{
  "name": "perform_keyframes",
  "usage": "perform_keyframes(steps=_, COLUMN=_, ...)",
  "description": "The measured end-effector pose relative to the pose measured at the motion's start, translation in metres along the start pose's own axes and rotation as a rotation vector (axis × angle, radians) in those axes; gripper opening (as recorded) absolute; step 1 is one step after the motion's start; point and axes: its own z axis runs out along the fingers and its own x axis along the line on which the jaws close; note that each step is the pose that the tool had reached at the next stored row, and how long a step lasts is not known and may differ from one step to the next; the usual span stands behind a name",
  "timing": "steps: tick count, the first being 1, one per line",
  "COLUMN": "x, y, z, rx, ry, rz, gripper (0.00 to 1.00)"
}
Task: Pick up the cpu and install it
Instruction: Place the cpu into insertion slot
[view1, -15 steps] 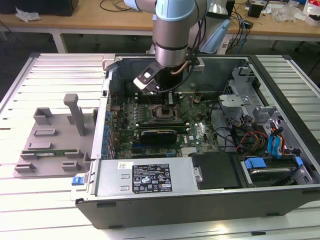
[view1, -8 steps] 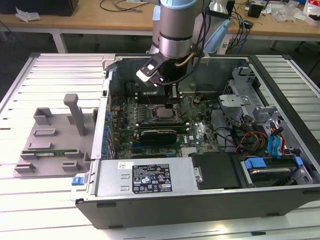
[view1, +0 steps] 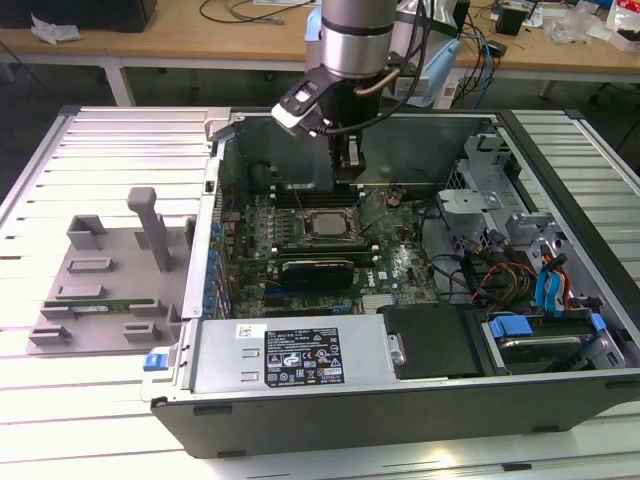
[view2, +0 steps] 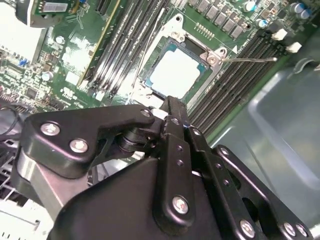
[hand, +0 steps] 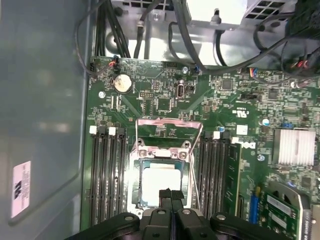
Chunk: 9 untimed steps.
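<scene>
- The cpu (hand: 161, 181) lies in the open socket (hand: 135, 167), with the load frame (hand: 169, 131) swung up.
- The gripper (hand: 169, 192) hangs just above the cpu's edge, fingers pressed together and empty.
- Memory slots (hand: 107, 170) crowd both sides of the socket; the case wall (hand: 45, 100) stands beyond one bank.

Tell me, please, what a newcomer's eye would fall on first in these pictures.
An open computer case lies on a slatted table, with its green board laid bare. Near the board's middle, the silver cpu sits in its open socket. The black claw hangs close over it, shut and holding nothing.
</scene>
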Motion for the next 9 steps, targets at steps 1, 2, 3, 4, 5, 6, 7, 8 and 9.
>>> perform_keyframes(steps=1, x=-0.0001, y=0.0000, z=-0.0019, rx=-0.0001, ry=0.0001, rz=0.000, gripper=0.11)
perform_keyframes(steps=2, x=-0.0001, y=0.0000, z=-0.0023, rx=-0.0002, ry=0.0002, rz=0.000, gripper=0.11)
perform_keyframes(steps=3, x=-0.0001, y=0.0000, z=-0.0023, rx=-0.0003, ry=0.0004, rz=0.000, gripper=0.11)
perform_keyframes(steps=4, x=-0.0001, y=0.0000, z=-0.0025, rx=-0.0001, ry=0.0000, rz=0.000, gripper=0.11)
perform_keyframes(steps=5, x=-0.0001, y=0.0000, z=-0.0025, rx=-0.0001, ry=0.0001, rz=0.000, gripper=0.11)
perform_keyframes(steps=6, x=-0.0001, y=0.0000, z=-0.0026, rx=-0.0001, ry=0.0001, rz=0.000, gripper=0.11)
perform_keyframes(steps=7, x=-0.0002, y=0.0000, z=-0.0027, rx=-0.0001, ry=0.0001, rz=0.000, gripper=0.11)
perform_keyframes(steps=8, x=-0.0002, y=0.0000, z=-0.0027, rx=-0.0001, ry=0.0000, rz=0.000, gripper=0.11)
perform_keyframes(steps=9, x=-0.0002, y=0.0000, z=-0.0028, rx=-0.0001, ry=0.0001, rz=0.000, gripper=0.11)
